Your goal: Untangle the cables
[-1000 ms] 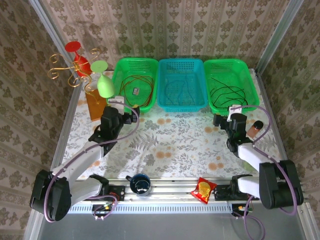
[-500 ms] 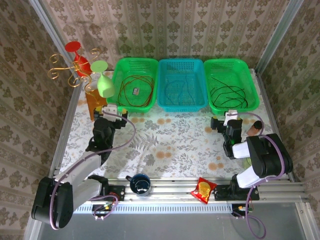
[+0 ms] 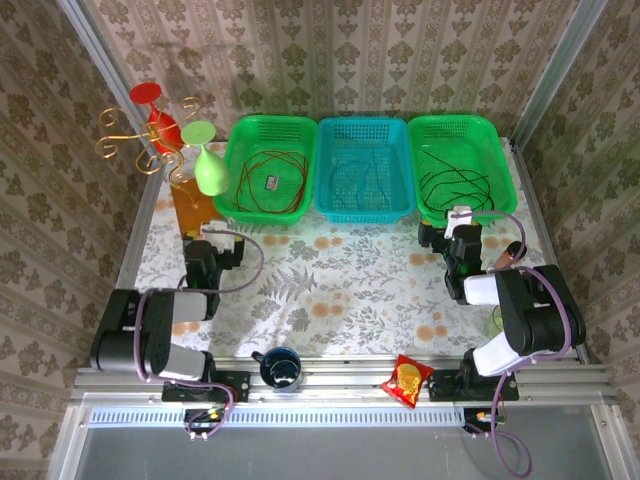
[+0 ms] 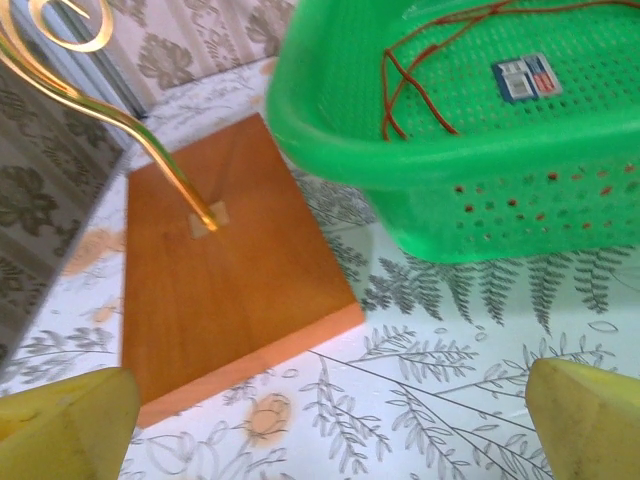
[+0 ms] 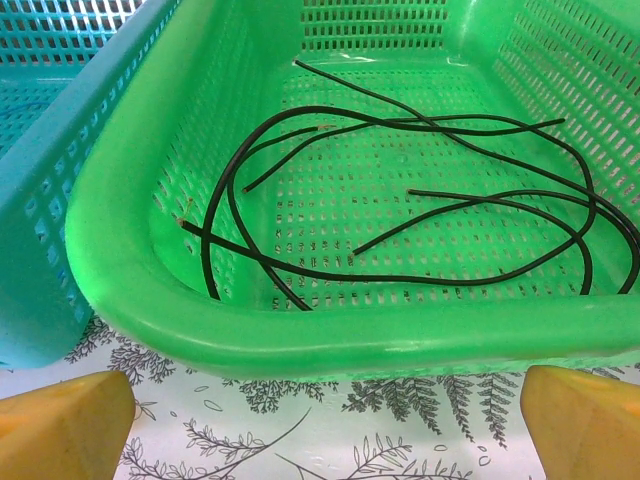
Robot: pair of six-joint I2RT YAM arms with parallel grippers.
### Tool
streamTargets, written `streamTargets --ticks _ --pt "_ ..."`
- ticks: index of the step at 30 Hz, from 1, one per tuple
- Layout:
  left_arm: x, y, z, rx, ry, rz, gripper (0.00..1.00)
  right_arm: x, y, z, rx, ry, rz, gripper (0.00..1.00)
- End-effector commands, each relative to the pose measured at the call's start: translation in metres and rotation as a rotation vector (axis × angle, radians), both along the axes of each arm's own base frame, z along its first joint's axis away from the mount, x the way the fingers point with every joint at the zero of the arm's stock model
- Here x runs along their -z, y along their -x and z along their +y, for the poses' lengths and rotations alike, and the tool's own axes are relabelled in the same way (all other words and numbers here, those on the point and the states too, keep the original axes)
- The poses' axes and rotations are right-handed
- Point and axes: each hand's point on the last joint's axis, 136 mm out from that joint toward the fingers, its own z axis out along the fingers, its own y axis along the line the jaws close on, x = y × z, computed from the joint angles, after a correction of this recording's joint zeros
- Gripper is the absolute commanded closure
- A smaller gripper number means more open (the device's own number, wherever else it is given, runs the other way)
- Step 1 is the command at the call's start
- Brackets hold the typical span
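- Red cables (image 3: 272, 172): loose loops on the floor of the left green basket (image 3: 268, 121); in the left wrist view one red strand (image 4: 420, 60) runs along the basket's near corner, beside a small printed label (image 4: 525, 78)
- Dark blue cables (image 3: 360, 180): thin curves lying in the teal basket (image 3: 362, 122), the middle of the three
- Black cables (image 3: 455, 183): in the right green basket (image 3: 450, 122); the right wrist view shows several long strands (image 5: 400, 200) crossing one another on the perforated floor, ends free
- The three baskets stand side by side, touching, along the far edge of the desk (image 3: 350, 285), which has a floral cover
- Left jaws: released and spread wide, nothing between them; yellow fingertips (image 4: 70, 425) sit at the bottom corners of the left wrist view, above the desk, facing the left green basket's near wall and a wooden base (image 4: 220, 280)
- Right jaws: released, wide apart, empty; fingertips (image 5: 60, 425) low over the desk just in front of the right green basket's near rim
- Wooden base carries a gold wire stand (image 3: 125, 140) with a red glass (image 3: 150, 100) and a green glass (image 3: 205, 165) hanging on it
- Near edge of the desk: dark mug (image 3: 281, 367) and a red snack packet (image 3: 408, 380) between the arm bases
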Motion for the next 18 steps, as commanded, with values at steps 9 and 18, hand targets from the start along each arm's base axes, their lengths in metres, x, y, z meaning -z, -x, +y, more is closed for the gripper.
streamTargets --ticks 9,18 --pt "-0.009 -0.031 0.025 -0.119 0.097 -0.044 0.0 -0.006 -0.006 0.0 -0.011 -0.013 -0.008 0.0" --pt "-0.009 -0.032 0.026 -0.118 0.102 -0.042 0.0 -0.005 -0.007 0.0 -0.012 -0.015 -0.003 0.0"
